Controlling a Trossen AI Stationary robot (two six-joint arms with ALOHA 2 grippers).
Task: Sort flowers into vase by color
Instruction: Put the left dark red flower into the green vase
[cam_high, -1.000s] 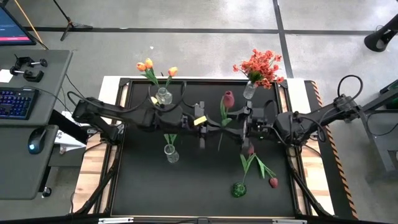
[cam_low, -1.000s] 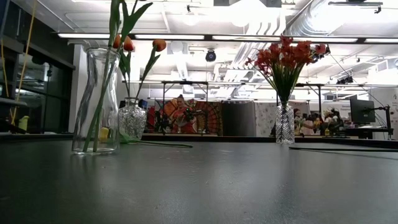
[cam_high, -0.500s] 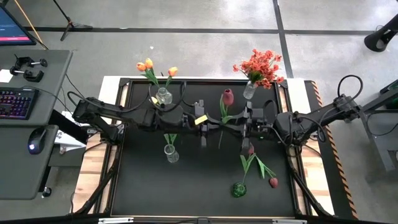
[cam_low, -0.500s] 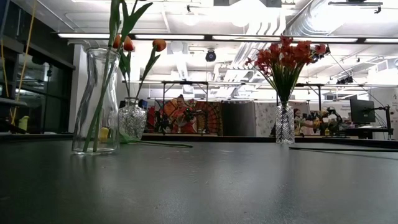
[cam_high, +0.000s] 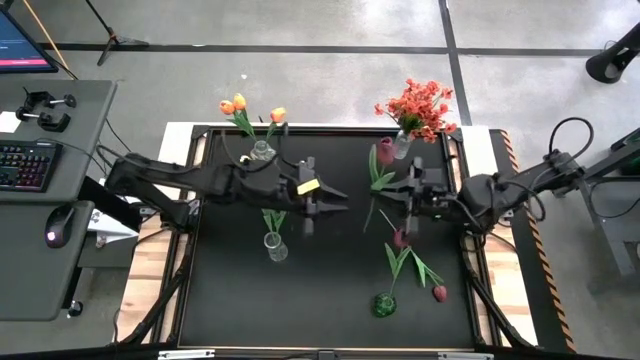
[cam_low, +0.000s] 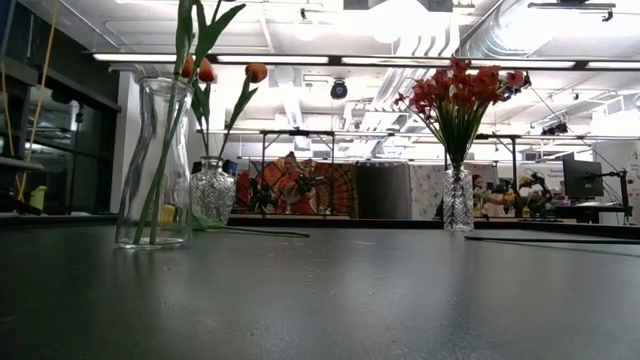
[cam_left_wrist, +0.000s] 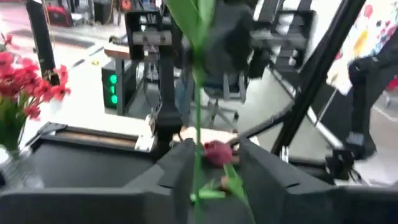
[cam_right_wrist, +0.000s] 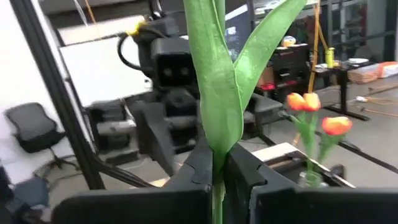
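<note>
Care is what the right gripper (cam_high: 400, 193) is needing now: its fingers are pinching the pink tulip (cam_high: 385, 151) by the stem, head towards 12 o'clock, and the stem wants keeping upright and lowering straight into a neck. Left gripper (cam_high: 335, 197) is hanging mid-table, seemingly parted and holding nothing. At 11 o'clock a vase (cam_high: 262, 153) is carrying orange tulips (cam_high: 233, 104); at 1 o'clock another (cam_high: 401, 146) is holding the red spray (cam_high: 421, 108); the centre-left vase (cam_high: 275, 247) is holding a leafy tulip, its head hidden under the left arm

Side desk (cam_high: 60, 200) left of surface: keyboard (cam_high: 28, 164), mouse (cam_high: 55, 233). Tripod base (cam_high: 612, 62) on floor, far left.
</note>
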